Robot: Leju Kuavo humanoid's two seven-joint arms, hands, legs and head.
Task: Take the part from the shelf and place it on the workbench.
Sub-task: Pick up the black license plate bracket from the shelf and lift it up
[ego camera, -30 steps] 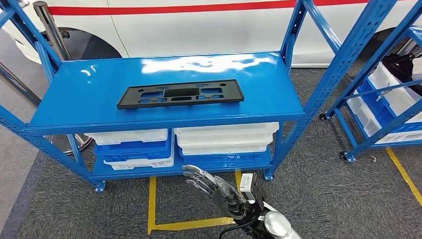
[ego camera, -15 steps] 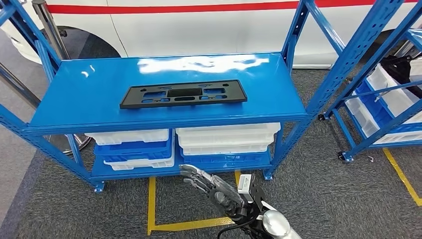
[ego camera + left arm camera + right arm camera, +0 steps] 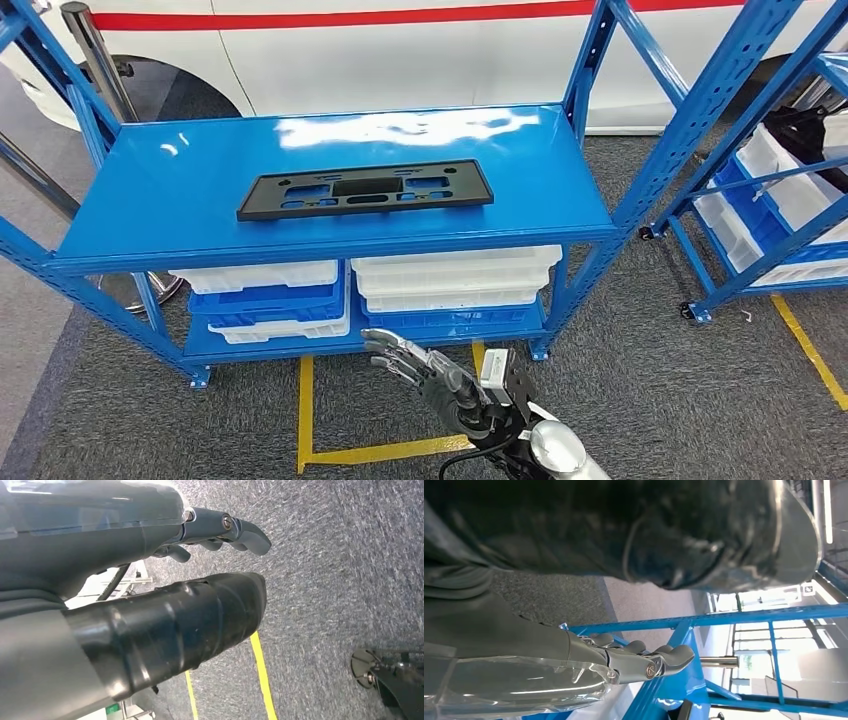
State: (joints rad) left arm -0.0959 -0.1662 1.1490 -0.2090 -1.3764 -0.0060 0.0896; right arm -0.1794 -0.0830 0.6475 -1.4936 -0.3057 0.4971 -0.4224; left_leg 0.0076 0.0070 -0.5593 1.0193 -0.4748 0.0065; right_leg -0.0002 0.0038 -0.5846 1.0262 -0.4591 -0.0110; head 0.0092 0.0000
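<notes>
The flat black plastic panel with cut-outs (image 3: 365, 189) lies on the blue metal shelf (image 3: 180, 200), looks light, thin, maybe bendy; I'd take a long edge, while my right hand (image 3: 425, 370) hangs low, fingers spread, empty, and my left hand (image 3: 220, 530), open, holds nothing.

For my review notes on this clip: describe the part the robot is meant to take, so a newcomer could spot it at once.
Find the blue shelf in front of the white car. On its top deck lies the black part, a long flat plate with cut-outs. Everything else on the shelf is white or blue trays stacked on the level below.
</notes>
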